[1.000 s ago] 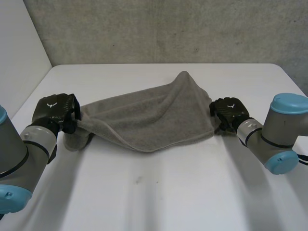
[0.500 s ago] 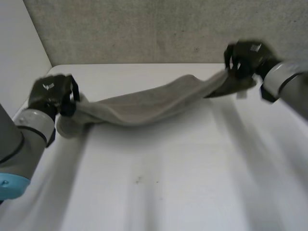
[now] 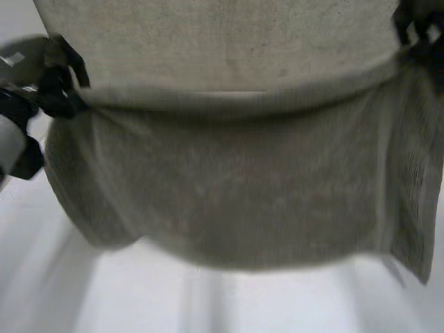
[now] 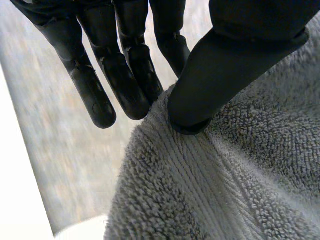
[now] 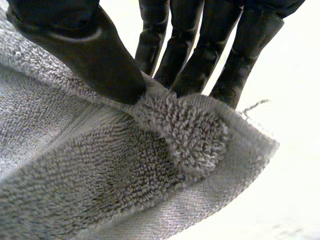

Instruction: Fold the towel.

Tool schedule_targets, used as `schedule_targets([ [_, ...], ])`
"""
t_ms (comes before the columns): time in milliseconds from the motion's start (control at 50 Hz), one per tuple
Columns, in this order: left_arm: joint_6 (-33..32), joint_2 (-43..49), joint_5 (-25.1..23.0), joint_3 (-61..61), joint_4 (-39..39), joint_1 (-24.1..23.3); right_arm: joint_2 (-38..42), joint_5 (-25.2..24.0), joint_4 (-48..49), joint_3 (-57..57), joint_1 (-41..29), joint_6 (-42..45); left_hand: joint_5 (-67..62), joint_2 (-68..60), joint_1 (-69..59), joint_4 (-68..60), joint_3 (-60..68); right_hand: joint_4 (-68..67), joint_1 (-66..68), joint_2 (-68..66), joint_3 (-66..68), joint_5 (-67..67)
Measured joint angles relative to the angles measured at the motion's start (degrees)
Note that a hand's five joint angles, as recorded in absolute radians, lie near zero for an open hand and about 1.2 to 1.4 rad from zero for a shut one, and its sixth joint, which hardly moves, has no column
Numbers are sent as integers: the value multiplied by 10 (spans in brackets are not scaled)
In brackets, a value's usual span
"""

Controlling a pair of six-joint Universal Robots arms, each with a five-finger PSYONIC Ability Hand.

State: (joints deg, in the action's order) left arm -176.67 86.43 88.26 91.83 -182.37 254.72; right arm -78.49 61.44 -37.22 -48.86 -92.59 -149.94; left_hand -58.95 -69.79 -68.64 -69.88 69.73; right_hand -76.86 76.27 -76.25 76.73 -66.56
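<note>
The grey towel (image 3: pixel 229 194) hangs high above the white table (image 3: pixel 229 305), stretched wide between both hands, its lower edge sagging in the middle. My left hand (image 3: pixel 52 83) holds the towel's upper left corner. In the left wrist view its thumb (image 4: pixel 225 75) pinches the terry cloth (image 4: pixel 225 185) against the fingers (image 4: pixel 115 75). My right hand (image 3: pixel 416 31) holds the upper right corner. In the right wrist view its thumb (image 5: pixel 90 55) and fingers (image 5: pixel 200 55) pinch a bunched corner of the towel (image 5: pixel 125 185).
A grey concrete wall (image 3: pixel 208 41) stands behind the table. A white side panel (image 3: pixel 14 21) rises at the far left. Bare tabletop lies below the hanging towel.
Both hands have risen sharply, lifting the towel off the table and spreading it into a hanging sheet. The right hand closed on its corner before lifting.
</note>
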Motion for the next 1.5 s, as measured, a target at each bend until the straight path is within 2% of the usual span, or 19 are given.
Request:
schedule_targets([
  [80,-2,91,-4,-36,2,-8,73,45,-25,34,-42,48,0,0,0,0,0,0,0,0,0,0],
  [120,-1,156,-5,-82,2,-17,127,85,-19,70,-71,66,0,0,0,0,0,0,0,0,0,0],
  [160,0,190,-5,-116,1,-22,156,106,-3,96,-86,70,0,0,0,0,0,0,0,0,0,0],
  [220,8,250,-3,-211,0,-31,217,145,88,169,-116,68,0,0,0,0,0,0,1,0,0,0],
  [280,23,270,0,-280,-6,-33,238,159,186,205,-128,54,0,0,0,0,0,0,1,0,0,0],
  [360,68,267,11,-361,-29,-32,231,165,333,217,-134,18,0,0,0,0,0,0,1,0,1,0],
  [420,106,250,24,-377,-51,-30,205,163,398,194,-133,-14,0,0,0,0,0,0,1,0,1,0],
  [520,143,229,36,-343,-75,-25,163,153,406,126,-131,-45,0,0,0,0,0,0,1,-1,3,0],
  [640,146,226,30,-226,-87,-19,140,124,326,16,-130,-46,0,0,0,0,0,0,1,-4,3,0],
  [760,78,257,20,-86,-124,-16,153,94,277,-118,-130,10,0,0,0,0,0,0,1,-4,4,0],
  [860,-8,289,17,16,-177,-7,192,83,295,-225,-131,72,0,0,0,0,0,0,1,-4,4,0],
  [980,-74,298,17,93,-199,12,228,83,316,-298,-128,105,20,37,21,38,-37,0,1,-4,4,0],
  [1060,-97,280,16,127,-189,29,223,83,321,-326,-124,106,151,158,145,158,-156,0,1,-4,4,0],
  [1180,-130,226,7,164,-147,42,173,78,330,-377,-107,100,381,394,381,387,-394,0,1,-4,4,0],
  [1200,-138,213,4,168,-135,43,161,74,334,-390,-102,99,449,462,447,462,-460,0,1,-4,4,0],
  [1240,-153,193,-2,173,-114,43,141,66,340,-413,-93,98,505,510,495,510,-509,0,1,-4,4,0],
  [1340,-185,155,-20,171,-71,43,104,38,357,-473,-70,98,546,553,538,552,-552,0,1,-4,4,0],
  [1500,-201,151,-39,121,-59,40,93,12,387,-525,-51,103,520,530,521,532,-530,0,1,-4,4,0],
])
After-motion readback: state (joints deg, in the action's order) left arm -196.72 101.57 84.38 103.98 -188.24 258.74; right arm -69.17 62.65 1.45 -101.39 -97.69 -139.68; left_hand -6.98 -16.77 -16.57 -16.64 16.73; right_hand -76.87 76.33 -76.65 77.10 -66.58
